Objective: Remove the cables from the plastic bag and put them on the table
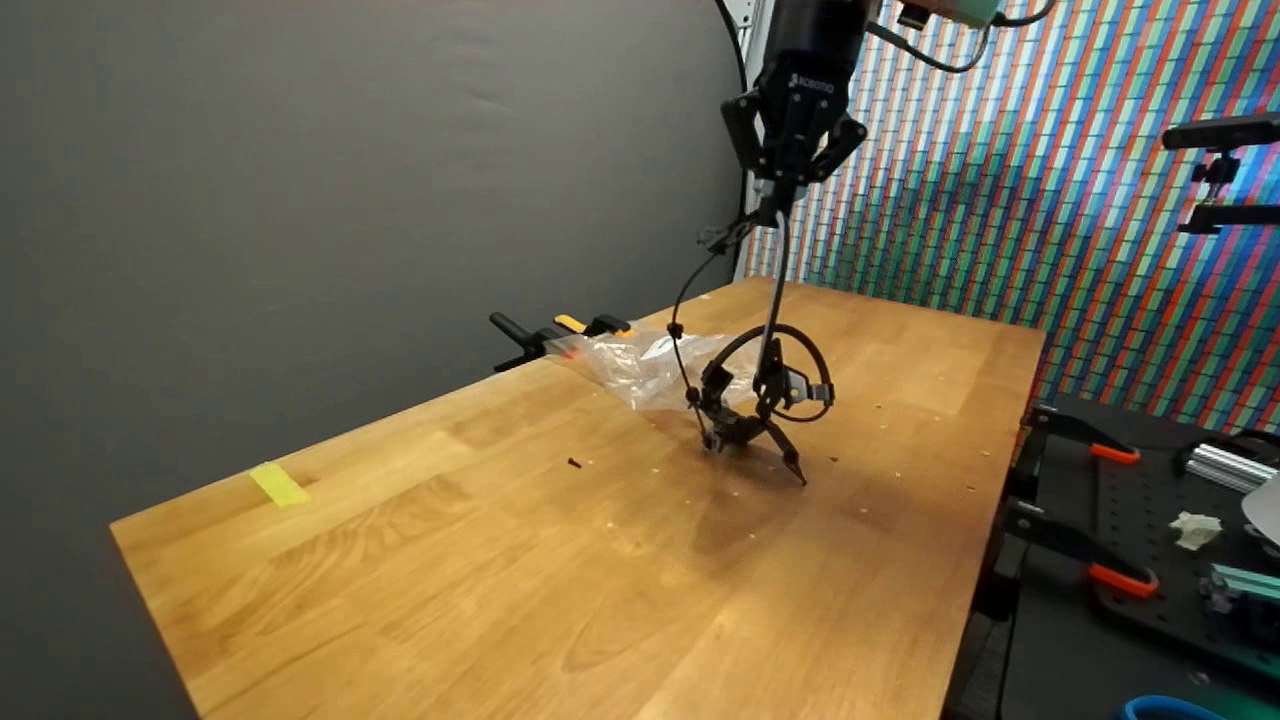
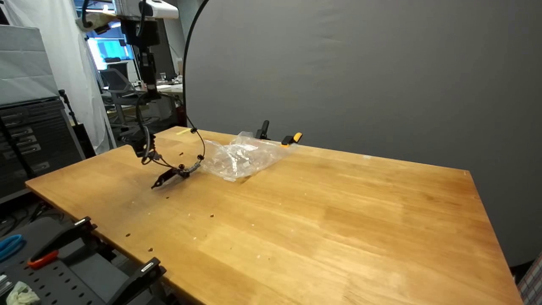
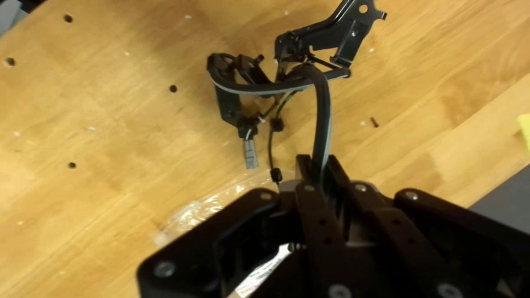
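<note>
The black cables (image 1: 738,428) with dark metal brackets hang in a loose tangle from my gripper (image 1: 780,203) over the wooden table (image 1: 450,600). They show also in an exterior view (image 2: 137,142) and in the wrist view (image 3: 323,116). My gripper is shut on a flat black-grey cable, seen between the fingertips in the wrist view (image 3: 318,165). The lowest bracket is at or just above the table; I cannot tell if it touches. The clear plastic bag (image 1: 630,370) lies crumpled on the table beside the cables, also in an exterior view (image 2: 241,159); my gripper partly hides it in the wrist view (image 3: 198,211).
Black-yellow clamps (image 2: 292,139) hold the table's back edge behind the bag. Yellow tape (image 1: 280,483) and a small dark screw (image 1: 573,462) lie on the table. A black side bench (image 1: 1060,620) with orange-tipped clamps (image 1: 1125,580) adjoins the table. A grey wall panel stands behind.
</note>
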Tool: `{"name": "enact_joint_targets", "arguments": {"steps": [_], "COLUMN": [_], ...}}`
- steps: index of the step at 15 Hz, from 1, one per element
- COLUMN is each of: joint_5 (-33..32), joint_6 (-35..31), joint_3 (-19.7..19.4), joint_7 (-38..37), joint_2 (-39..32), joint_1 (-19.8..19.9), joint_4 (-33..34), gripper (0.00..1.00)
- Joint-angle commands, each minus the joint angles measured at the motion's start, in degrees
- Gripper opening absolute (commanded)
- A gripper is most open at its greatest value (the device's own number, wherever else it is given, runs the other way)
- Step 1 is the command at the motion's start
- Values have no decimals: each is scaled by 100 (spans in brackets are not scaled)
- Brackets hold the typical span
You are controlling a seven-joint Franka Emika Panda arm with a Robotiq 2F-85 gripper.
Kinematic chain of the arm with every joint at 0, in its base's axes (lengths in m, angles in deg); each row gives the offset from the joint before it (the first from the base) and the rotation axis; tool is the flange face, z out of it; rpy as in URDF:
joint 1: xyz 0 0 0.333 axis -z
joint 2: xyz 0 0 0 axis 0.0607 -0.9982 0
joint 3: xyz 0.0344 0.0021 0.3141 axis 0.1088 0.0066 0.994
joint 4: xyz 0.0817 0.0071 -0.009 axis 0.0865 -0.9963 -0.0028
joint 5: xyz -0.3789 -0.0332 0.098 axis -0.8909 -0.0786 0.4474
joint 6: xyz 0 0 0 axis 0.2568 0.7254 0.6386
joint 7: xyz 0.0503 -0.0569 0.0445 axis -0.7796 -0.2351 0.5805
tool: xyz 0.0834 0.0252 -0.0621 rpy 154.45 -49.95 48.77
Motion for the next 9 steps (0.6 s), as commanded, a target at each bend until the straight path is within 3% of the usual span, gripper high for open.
{"name": "enact_joint_targets", "arguments": {"steps": [1, 6, 9], "joint_5": [794, 2032, 2737], "joint_6": [-473, -1251, -1297], "joint_3": [165, 393, 535], "joint_7": [989, 2464, 3433], "joint_2": [-487, -1038, -1255], "joint_1": [-165, -347, -351], "joint_4": [539, 1053, 1357], "gripper": [2, 2, 2]}}
